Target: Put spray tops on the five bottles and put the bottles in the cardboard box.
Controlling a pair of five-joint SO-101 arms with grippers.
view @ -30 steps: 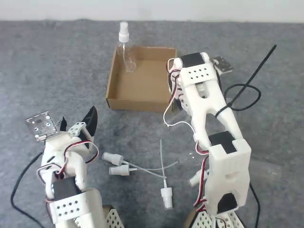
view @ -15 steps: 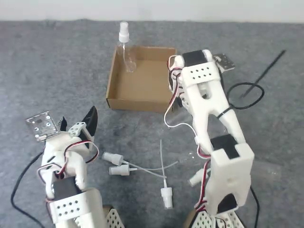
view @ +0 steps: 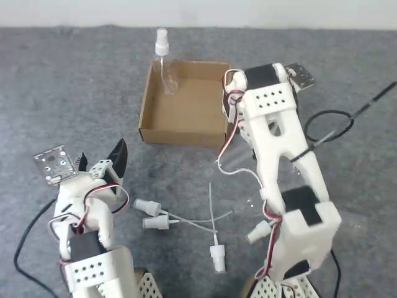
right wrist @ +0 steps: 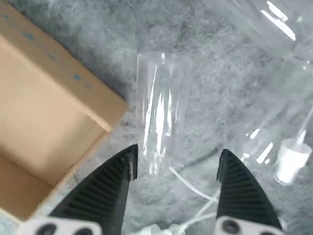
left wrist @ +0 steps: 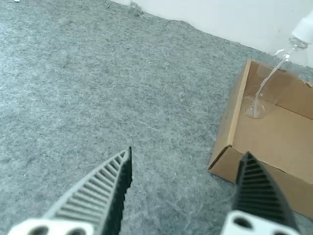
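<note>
Jaws spread over lying bottle [right wrist: 159,122], right arm [view: 279,143] extended beside cardboard box [view: 180,135]

The table [view: 74,81] is covered in rough, matt grey cloth. The cardboard box [view: 180,135] is dull brown paperboard. The bottle [right wrist: 159,122] is clear and glossy, probably plastic. The spray tops [view: 218,256] are smooth white plastic, and the left claw [left wrist: 187,152] is ribbed matt black.

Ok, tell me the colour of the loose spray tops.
The spray tops are white, clearest in the high view.
</note>
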